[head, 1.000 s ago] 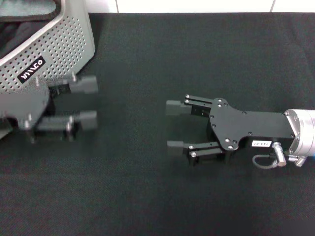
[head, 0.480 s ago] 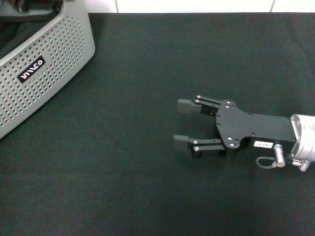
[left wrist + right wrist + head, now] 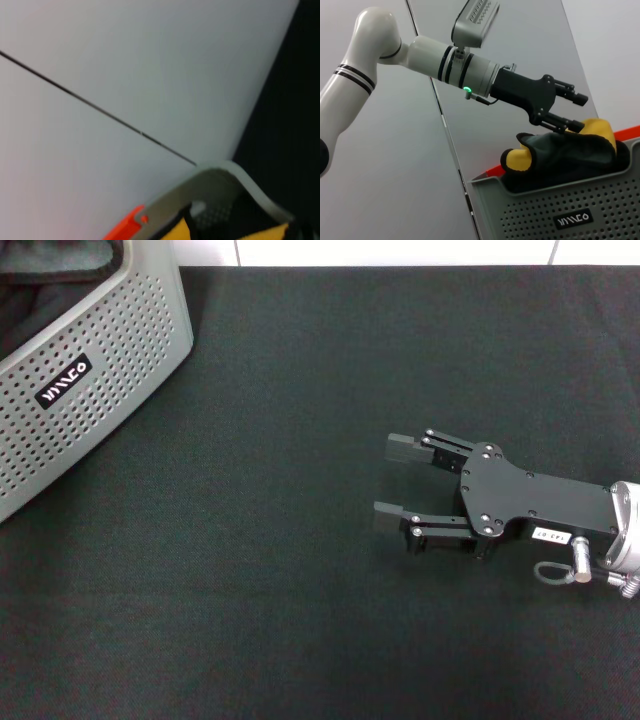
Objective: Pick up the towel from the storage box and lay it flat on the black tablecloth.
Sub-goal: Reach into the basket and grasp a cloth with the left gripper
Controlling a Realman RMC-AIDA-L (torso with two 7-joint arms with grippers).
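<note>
The light grey perforated storage box [image 3: 110,350] stands at the far left of the black tablecloth [image 3: 300,390]. The towel [image 3: 60,255] lies bunched inside it; the right wrist view shows its dark grey-green face and yellow reverse [image 3: 560,150] rising above the box rim [image 3: 570,210]. My left gripper [image 3: 572,111] is out of the head view; the right wrist view shows it open, just above the towel. The left wrist view shows the box rim [image 3: 220,175] and yellow towel edges [image 3: 265,234]. My right gripper [image 3: 392,480] is open and empty, well above the cloth at right of centre.
A white wall [image 3: 400,250] runs behind the tablecloth's far edge. An orange-red strip [image 3: 630,132] shows behind the box; it also shows in the left wrist view [image 3: 127,225]. Bare black cloth lies between the box and my right gripper.
My left gripper has risen from in front of the box and left the head view, now over the box. My right gripper has drawn back to the right.
</note>
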